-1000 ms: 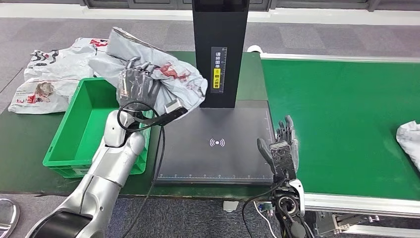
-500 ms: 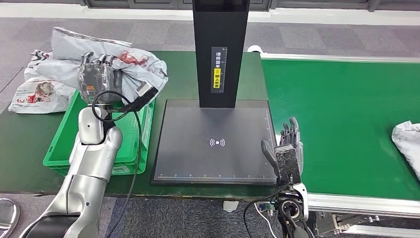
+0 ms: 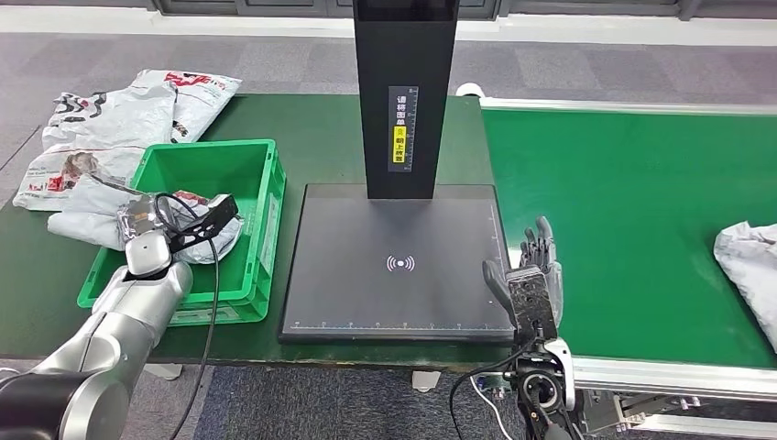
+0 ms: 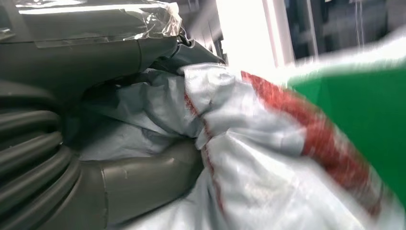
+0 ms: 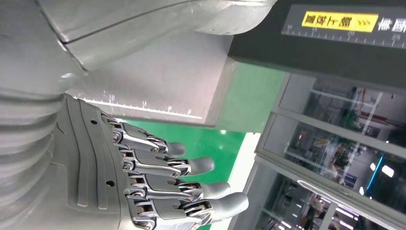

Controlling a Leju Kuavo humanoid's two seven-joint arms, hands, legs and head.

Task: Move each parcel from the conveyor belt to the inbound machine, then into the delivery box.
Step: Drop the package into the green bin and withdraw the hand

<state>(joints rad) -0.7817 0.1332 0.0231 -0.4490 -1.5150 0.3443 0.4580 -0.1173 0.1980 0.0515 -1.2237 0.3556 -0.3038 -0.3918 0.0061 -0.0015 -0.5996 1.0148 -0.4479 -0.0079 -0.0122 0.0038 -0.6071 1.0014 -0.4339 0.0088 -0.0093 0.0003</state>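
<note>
The conveyor belt (image 3: 632, 211) runs along my right, a grey parcel (image 3: 749, 266) lying at its far right edge. The inbound machine (image 3: 403, 247) sits mid-table, black pad under its upright column. My left arm reaches down into the green delivery box (image 3: 247, 183) — my left hand (image 3: 137, 220) releases a grey-and-red parcel (image 3: 92, 206) low over the box's left wall. My right hand (image 3: 531, 275) stands upright at the pad's right edge, fingers spread, holding nothing.
</note>
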